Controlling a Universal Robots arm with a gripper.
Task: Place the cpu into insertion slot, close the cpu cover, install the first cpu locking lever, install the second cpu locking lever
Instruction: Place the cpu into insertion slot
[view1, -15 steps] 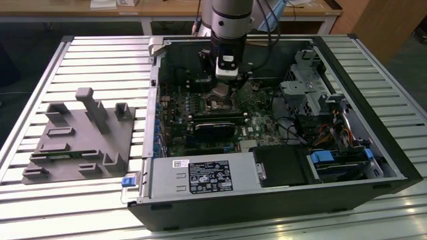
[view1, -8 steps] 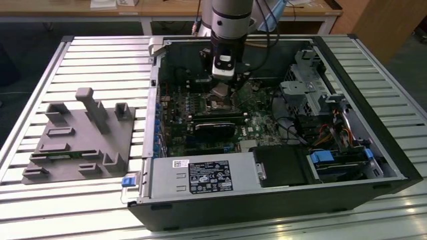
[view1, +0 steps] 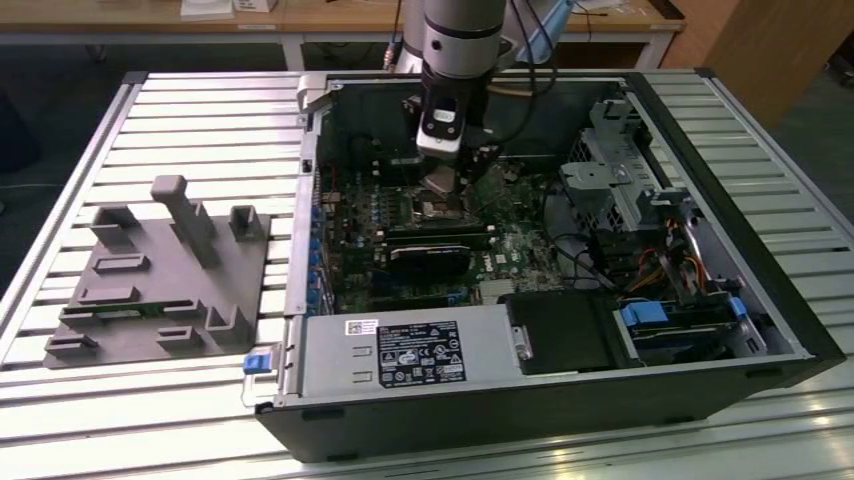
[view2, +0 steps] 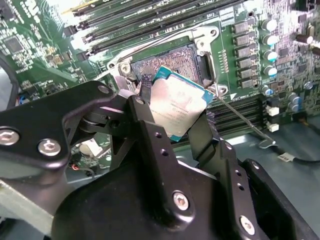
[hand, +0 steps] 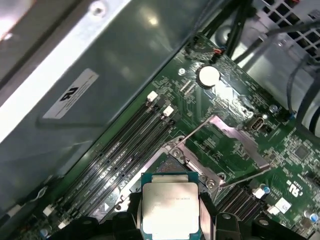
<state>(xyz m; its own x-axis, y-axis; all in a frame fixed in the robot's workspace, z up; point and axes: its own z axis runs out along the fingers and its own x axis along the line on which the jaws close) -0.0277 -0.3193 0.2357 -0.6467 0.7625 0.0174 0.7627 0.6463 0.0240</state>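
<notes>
metal-topped cpu (view2: 176, 102) is hanging over the insertion slot (view1: 438, 208), centre of the exterior view; we are pinching its edges in the gripper (view2: 175, 116), judging it must stay square.

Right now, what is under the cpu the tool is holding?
The tool holds the cpu tilted above the insertion slot. The slot's dark centre shows past the chip's edge; its nearer part is hidden behind the chip and the tool.
</notes>
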